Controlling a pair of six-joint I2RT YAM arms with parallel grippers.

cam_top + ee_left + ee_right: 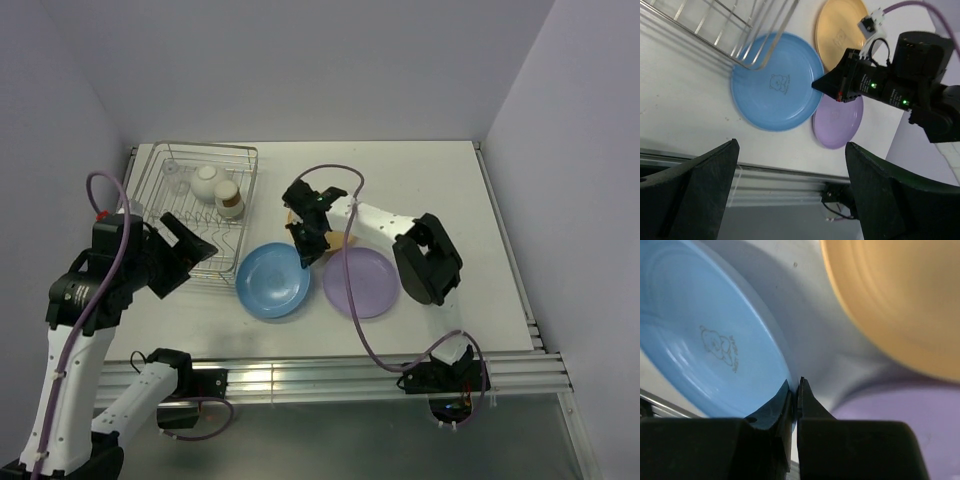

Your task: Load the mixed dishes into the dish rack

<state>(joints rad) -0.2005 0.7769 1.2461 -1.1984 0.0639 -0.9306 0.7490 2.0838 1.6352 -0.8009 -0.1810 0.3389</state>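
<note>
The right gripper's fingers are pressed together, tips down at the right-hand rim of the blue plate. Whether that thin rim is actually nipped between them or sits just beside them cannot be told. The low, edge-on approach looks chosen because a flat plate offers nothing else to take hold of. The blue plate lies flat toward the table's near edge, just off the near right corner of the dish rack. That leaves it a short carry to the wire prongs. The purple plate lies just beside it near the middle of the near edge. The yellow-orange plate lies farther in, largely under the right arm in the overhead view. The left gripper hangs above the rack's near side with its fingers spread wide and holding nothing, probably ready to steady or receive a plate. The rack occupies the table's far left corner, with the white bowl and cream cup already inside, so the plates appear to be what remains.
</note>
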